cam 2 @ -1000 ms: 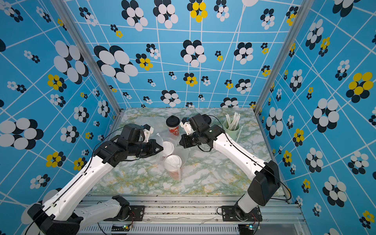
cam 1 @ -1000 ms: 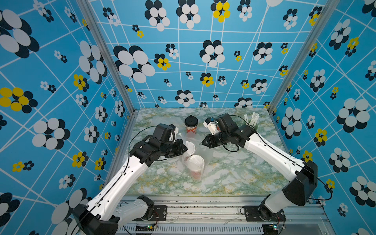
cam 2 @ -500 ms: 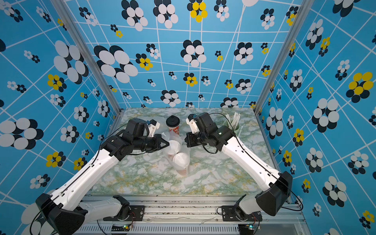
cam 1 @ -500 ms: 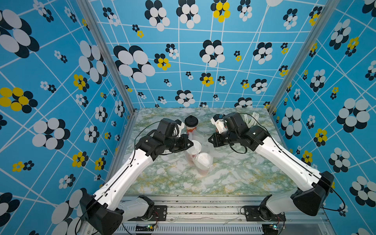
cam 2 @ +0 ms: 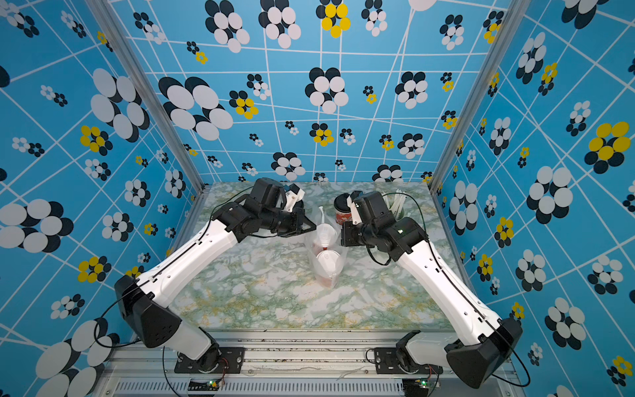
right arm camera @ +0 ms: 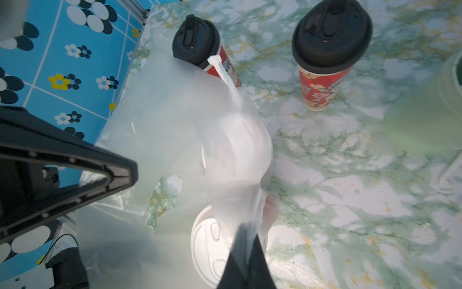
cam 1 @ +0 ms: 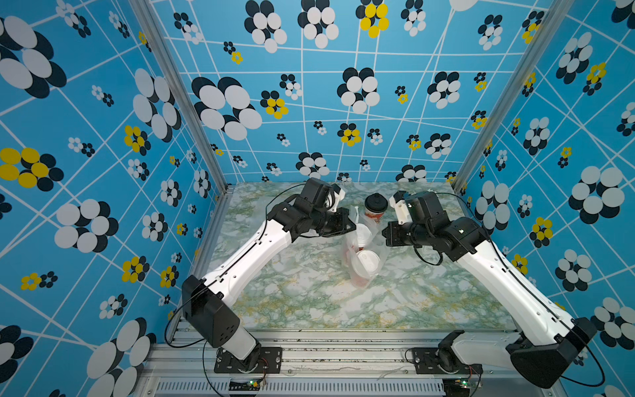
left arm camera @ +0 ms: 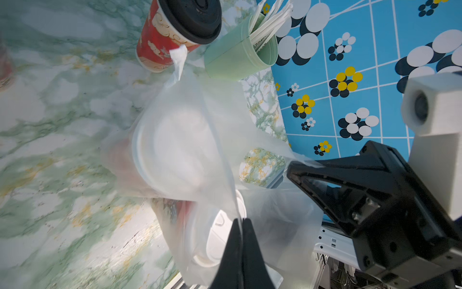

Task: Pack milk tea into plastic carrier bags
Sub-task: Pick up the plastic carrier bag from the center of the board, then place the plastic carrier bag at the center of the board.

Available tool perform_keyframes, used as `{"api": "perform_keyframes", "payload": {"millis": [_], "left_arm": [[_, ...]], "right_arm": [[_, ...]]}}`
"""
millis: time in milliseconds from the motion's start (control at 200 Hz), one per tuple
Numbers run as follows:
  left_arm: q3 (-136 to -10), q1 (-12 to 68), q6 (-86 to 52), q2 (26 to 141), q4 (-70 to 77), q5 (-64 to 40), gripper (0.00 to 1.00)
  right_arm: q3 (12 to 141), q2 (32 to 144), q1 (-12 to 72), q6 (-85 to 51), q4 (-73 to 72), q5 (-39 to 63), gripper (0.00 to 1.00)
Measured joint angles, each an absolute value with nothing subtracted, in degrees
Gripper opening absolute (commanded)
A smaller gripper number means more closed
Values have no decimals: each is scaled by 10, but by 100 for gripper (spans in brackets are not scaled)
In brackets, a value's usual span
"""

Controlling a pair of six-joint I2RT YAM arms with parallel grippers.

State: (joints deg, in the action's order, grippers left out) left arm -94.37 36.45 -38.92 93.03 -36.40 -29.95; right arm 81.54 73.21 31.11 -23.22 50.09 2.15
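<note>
While left claw (left arm camera: 242, 221) and right claw (right arm camera: 246, 229) pinch the bag (left arm camera: 282, 220), two white-lidded cups (cam 1: 367, 259) stand inside.

White arms (cam 1: 254, 254), black joints (cam 1: 209, 316), possibly screw-dotted

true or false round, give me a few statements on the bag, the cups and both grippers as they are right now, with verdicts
1. Both white-lidded cups sit inside the plastic bag. True.
2. The left gripper hangs open, clear of the bag. False: it is shut on the bag's thin edge.
3. The black-lidded cups are packed in the bag too. False: they stand outside it on the table.
4. The right gripper is shut on the bag's plastic. True.
5. The green cup holds white straws. True.
</note>
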Motion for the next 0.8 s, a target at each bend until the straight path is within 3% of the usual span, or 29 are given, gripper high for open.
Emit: {"api": "perform_keyframes", "payload": {"millis": [355, 800], "left_arm": [[-1059, 390, -382, 1045, -362, -326, 0], [-1086, 401, -385, 1080, -355, -344, 0]], "right_arm": [[791, 686, 263, -232, 528, -11, 0], [776, 683, 247, -228, 551, -52, 0]]}}
